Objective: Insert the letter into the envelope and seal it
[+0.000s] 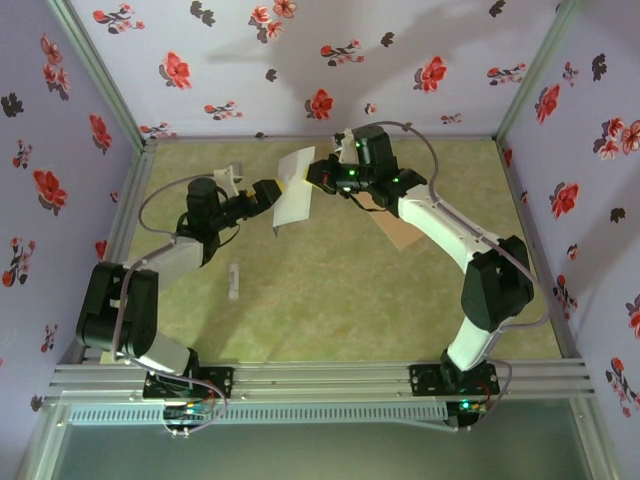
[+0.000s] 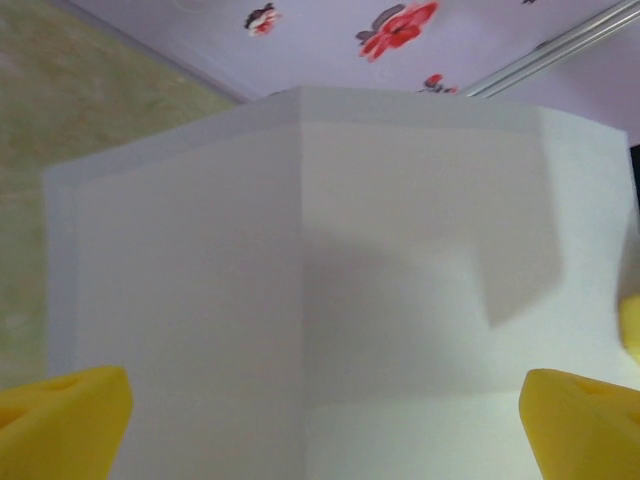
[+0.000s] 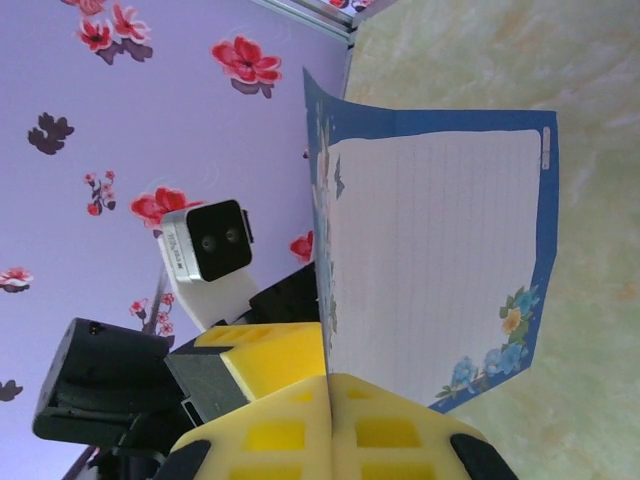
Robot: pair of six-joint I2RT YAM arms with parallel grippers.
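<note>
The mottled green-yellow table top [image 1: 330,300] lies below both grippers. The letter [image 1: 293,190], a white lined paper sheet with a blue flowered border, hangs in the air above the table, standing on edge and bent along a crease. The right gripper [image 3: 328,385] has its yellow fingers pressed together on the sheet's lower edge, the lined face turned toward its wrist. The left gripper [image 2: 320,425] meets the sheet from the other side: its yellow fingers [image 2: 65,415] stand spread wide, with the plain white back just ahead of them and spanning the gap; whether they touch it I cannot tell. The plain tan kraft paper envelope [image 1: 400,232] lies flat on the table behind the right gripper, partly beneath that arm. A small white cylinder stick [image 1: 234,282] lies on the table below and behind the left gripper, apart from it
</note>
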